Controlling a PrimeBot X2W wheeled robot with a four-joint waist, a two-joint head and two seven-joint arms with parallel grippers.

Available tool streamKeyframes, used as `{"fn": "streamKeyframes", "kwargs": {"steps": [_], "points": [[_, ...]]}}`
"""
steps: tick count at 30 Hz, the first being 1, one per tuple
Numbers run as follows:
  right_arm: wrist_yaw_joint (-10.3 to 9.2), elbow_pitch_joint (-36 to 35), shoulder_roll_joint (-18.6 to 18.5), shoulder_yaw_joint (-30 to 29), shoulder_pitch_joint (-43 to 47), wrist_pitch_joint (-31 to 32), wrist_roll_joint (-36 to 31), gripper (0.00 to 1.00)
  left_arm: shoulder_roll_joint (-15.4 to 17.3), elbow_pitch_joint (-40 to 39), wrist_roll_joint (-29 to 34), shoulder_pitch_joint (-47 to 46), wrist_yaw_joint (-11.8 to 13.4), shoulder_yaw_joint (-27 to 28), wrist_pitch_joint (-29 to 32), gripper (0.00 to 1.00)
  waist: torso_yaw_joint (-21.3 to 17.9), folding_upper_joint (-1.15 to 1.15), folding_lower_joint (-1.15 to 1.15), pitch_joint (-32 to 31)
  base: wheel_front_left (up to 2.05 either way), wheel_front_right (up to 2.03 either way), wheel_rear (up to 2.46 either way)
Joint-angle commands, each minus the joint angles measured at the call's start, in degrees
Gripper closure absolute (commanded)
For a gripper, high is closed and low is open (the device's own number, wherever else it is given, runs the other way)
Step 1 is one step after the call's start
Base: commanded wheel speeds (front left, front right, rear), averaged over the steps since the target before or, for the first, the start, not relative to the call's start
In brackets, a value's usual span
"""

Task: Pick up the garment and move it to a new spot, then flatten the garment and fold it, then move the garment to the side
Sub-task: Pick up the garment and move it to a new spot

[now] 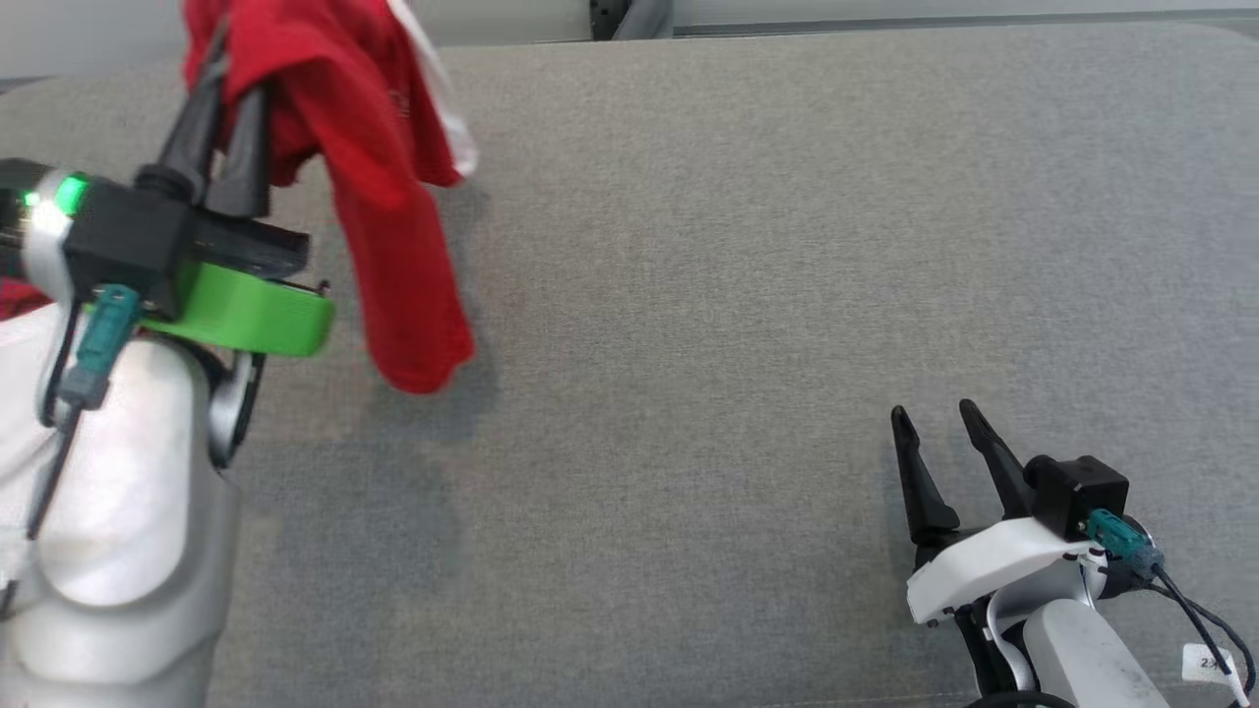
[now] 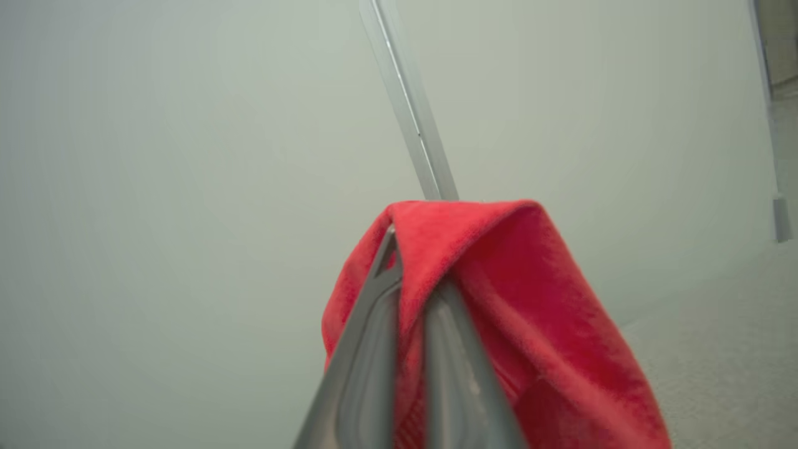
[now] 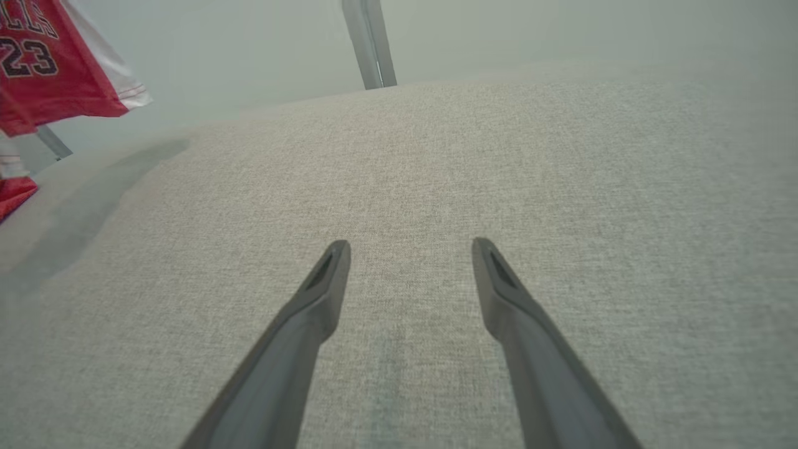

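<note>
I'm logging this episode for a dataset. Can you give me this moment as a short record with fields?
garment: red jersey, white trim, number 23; hangs from the left claw
left claw: shut on garment, held high at far left
right claw: open, holds nothing, near right over the surface
surface: grey fabric
task stage: garment picked up; not yet laid flat or folded
</note>
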Motion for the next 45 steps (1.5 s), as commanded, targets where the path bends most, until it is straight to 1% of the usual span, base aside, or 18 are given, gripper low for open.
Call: {"fn": "streamKeyframes", "kwargs": {"steps": [1, 4, 8, 11, 13, 17, 18, 19, 20, 23, 25, 27, 30, 33, 37, 38, 39, 45], "points": [[0.0, 0.1, 0.31, -0.04, 0.86, -0.18, 0.38, 0.0, -0.15, -0.42, -0.37, 0.81, -0.09, -1.79, 0.04, 1.0, -4.95, 0.0, 0.0, -2.79, 0.0, 0.0, 0.0], [0.0, 0.4, 0.51, -0.32, 1.45, -0.18, 0.58, 0.0, -1.22, 0.11, -1.3, -0.5, -0.11, -7.13, 0.04, 1.0, -8.4, 0.0, 0.0, -3.35, 0.0, 0.0, 0.0], [0.0, 0.44, 0.72, -0.89, 1.69, -0.18, 0.82, 0.0, -3.64, 0.81, -1.7, -4.42, -0.11, -10.67, 0.01, 1.0, -13.25, 0.0, 0.0, -3.14, 0.0, 0.0, 0.0], [0.0, 0.34, 0.78, -1.45, 1.96, -0.18, 0.95, 0.0, -4.76, 1.92, -1.11, -5.23, -0.11, -11.06, 0.04, 1.0, -16.23, 0.0, 0.0, -2.71, 0.0, 0.0, 0.0], [0.0, 0.37, 0.83, -1.77, 2.27, -0.18, 1.06, 0.0, -4.61, 3.36, -0.53, -4.38, 0.11, -10.7, 0.04, 1.0, -17.59, 0.0, 0.0, -2.39, 0.0, 0.0, 0.0], [0.0, 0.3, 0.93, -2.66, 2.68, -0.18, 1.51, 0.0, -3.51, 10.13, -0.75, 0.95, 1.34, -9.06, 0.05, 1.0, -18.31, 0.0, 0.0, -1.73, 0.0, 0.0, 0.0], [0.0, 0.23, 0.95, -2.81, 2.86, -0.18, 1.5, 0.0, -3.53, 11.78, -1.3, 2.19, 1.73, -8.21, 0.04, 0.82, -18.15, 0.0, 0.0, -1.48, 0.0, 0.0, 0.0], [0.0, 0.21, 0.97, -2.92, 2.98, -0.18, 1.54, 0.0, -3.27, 13.55, -1.4, 3.49, 2.12, -7.59, 0.0, 0.06, -17.93, 0.0, 0.0, -1.34, 0.0, 0.0, 0.0], [0.0, 0.24, 0.97, -2.97, 3.06, -0.18, 1.48, 0.0, -3.12, 16.03, -1.74, 5.59, 2.42, -7.04, 0.03, 0.0, -17.6, 0.0, 0.0, -1.31, 0.0, 0.0, 0.0], [0.0, 0.24, 0.98, -2.87, 2.69, -0.18, 1.37, 0.0, -4.1, 21.33, -3.46, 11.25, 3.63, -4.57, 0.02, 0.0, -16.23, 0.0, 0.0, -1.66, 0.0, 0.0, 0.0], [0.0, -0.03, 0.91, -3.01, 2.51, -0.18, 1.2, 0.0, -5.11, 22.88, -4.62, 14.94, 4.56, -2.65, 0.01, 0.0, -15.19, 0.0, 0.0, -2.38, 0.0, 0.0, 0.0], [0.0, -0.28, 0.93, -3.14, 2.73, -0.18, 1.01, 0.0, -6.03, 23.03, -4.8, 19.22, 4.55, -1.66, 0.01, 0.0, -13.98, 0.0, 0.0, -3.41, 0.0, 0.0, 0.0], [0.0, -0.28, 0.94, -2.91, 3.65, -0.17, 0.95, 0.0, -7.6, 20.92, -5.81, 24.76, 5.47, 1.42, 0.0, 0.0, -12.02, 0.0, 0.0, -5.45, 0.0, 0.0, 0.0], [0.0, -0.23, 0.93, -2.21, 4.6, -0.18, 1.18, 0.0, -9.17, 18.61, -4.96, 30.02, 4.93, 2.54, 0.03, 0.0, -10.06, 0.0, 0.0, -7.75, 0.0, 0.0, 0.0], [0.0, 0.24, 0.94, -1.06, 5.47, -0.18, 1.32, 0.0, -10.19, 16.17, -4.78, 33.33, 4.73, 4.27, 0.01, 0.0, -8.11, 0.0, 0.0, -9.89, 0.0, 0.0, 0.0], [0.0, 0.37, 0.93, -0.74, 5.7, -0.18, 1.41, 0.0, -10.55, 15.5, -4.52, 34.38, 4.46, 4.48, 0.01, 0.0, -7.36, 0.0, 0.0, -10.49, 0.0, 0.0, 0.0], [0.0, 0.47, 0.93, -0.17, 6.14, -0.18, 1.61, 0.0, -11.14, 14.56, -3.81, 35.72, 3.93, 4.32, 0.04, 0.0, -5.57, 0.0, 0.0, -11.36, 0.0, 0.0, 0.0], [0.0, 0.82, 0.89, 3.98, 5.32, -0.18, 2.04, 0.0, -11.84, 12.99, -2.5, 36.63, 2.91, 4.2, 0.04, 0.0, -0.55, 0.0, 0.0, -11.16, 0.0, 0.0, 0.0]]}}
